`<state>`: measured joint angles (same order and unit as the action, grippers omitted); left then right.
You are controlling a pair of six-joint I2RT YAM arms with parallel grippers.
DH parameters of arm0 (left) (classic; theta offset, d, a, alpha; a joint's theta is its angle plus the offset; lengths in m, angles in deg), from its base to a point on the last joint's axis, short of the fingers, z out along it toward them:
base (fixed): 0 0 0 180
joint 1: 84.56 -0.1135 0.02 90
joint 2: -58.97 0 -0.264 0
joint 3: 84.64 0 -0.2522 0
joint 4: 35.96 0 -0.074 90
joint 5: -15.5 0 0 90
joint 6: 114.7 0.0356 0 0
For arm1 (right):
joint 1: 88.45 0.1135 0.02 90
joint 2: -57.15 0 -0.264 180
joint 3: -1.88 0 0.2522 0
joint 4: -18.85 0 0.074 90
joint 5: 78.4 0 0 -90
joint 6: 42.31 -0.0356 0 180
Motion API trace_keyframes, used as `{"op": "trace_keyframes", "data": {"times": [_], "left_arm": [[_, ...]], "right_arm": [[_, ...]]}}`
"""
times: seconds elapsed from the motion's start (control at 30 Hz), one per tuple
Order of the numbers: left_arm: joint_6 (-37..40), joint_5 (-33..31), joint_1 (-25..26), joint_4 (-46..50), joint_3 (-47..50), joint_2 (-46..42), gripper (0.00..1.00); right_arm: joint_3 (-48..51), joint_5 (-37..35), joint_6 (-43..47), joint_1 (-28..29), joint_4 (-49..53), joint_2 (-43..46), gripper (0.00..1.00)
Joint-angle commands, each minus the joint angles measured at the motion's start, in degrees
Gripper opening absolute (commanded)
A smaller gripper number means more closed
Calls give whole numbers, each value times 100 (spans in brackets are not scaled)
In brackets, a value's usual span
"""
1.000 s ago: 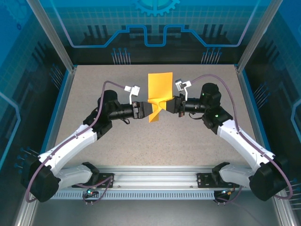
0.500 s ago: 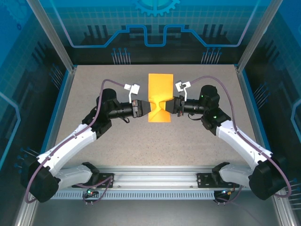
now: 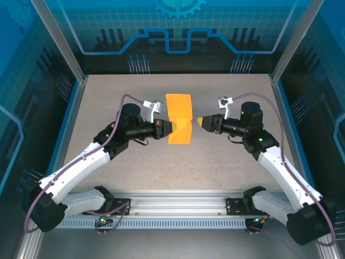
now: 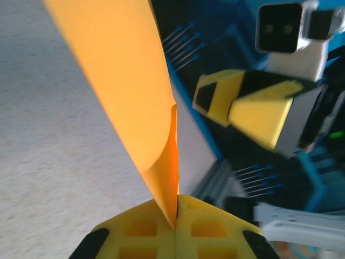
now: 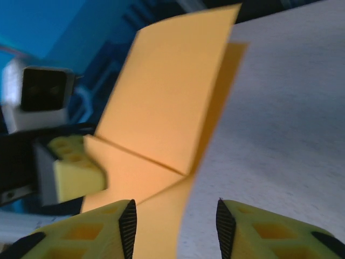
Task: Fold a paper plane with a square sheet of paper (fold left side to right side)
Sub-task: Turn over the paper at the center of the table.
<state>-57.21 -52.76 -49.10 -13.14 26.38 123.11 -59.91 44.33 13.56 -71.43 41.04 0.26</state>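
Thin bright orange sheet of paper [image 3: 179, 110], folded over on itself, is held in the air above mid-surface btw my two arms. Its far end is up in the air and the middle is kinked up w/ a crease across. In the L wrist view the sheet [image 4: 118, 81] rises as a doubled flap. In the R wrist view the sheet [image 5: 172, 102] shows a diagonal crease. My L jaws are clamped on the sheet's left edge, yellow fingertips [image 3: 166, 127] [image 4: 145, 229] pinched together w/ paper btw them. My R jaws stand apart, gripping nothing, their yellow fingertips [image 3: 201, 121] [image 5: 91, 237] just beside the right edge w/ a small gap. Underneath is the grey speckled surface [image 3: 226, 162].
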Motion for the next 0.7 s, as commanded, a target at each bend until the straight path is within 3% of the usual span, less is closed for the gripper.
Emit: {"op": "trace_keyframes", "data": {"times": [0.0,0.1,0.23,0.33,0.47,0.6,0.67], "left_arm": [[1064,-1802,577,1642,-600,31,0],[1297,-3129,1128,2601,-1108,475,0],[1222,-4767,1837,3917,-1922,1475,0],[895,-5881,2270,4843,-2592,2318,0],[171,-6613,2532,5907,-3418,3387,0],[-665,-6923,2597,6961,-4172,4376,0],[-825,-6784,2597,7291,-4473,4812,0]], "right_arm": [[-198,-1756,757,-265,2349,244,54],[-407,-2782,845,-579,3360,317,61],[-333,-3496,924,-966,3954,492,67],[-268,-3945,925,-1096,4134,647,83],[-59,-4129,936,-1227,4150,842,99],[46,-4089,943,-1297,4136,898,100],[65,-4056,958,-1328,4128,897,100]]}}
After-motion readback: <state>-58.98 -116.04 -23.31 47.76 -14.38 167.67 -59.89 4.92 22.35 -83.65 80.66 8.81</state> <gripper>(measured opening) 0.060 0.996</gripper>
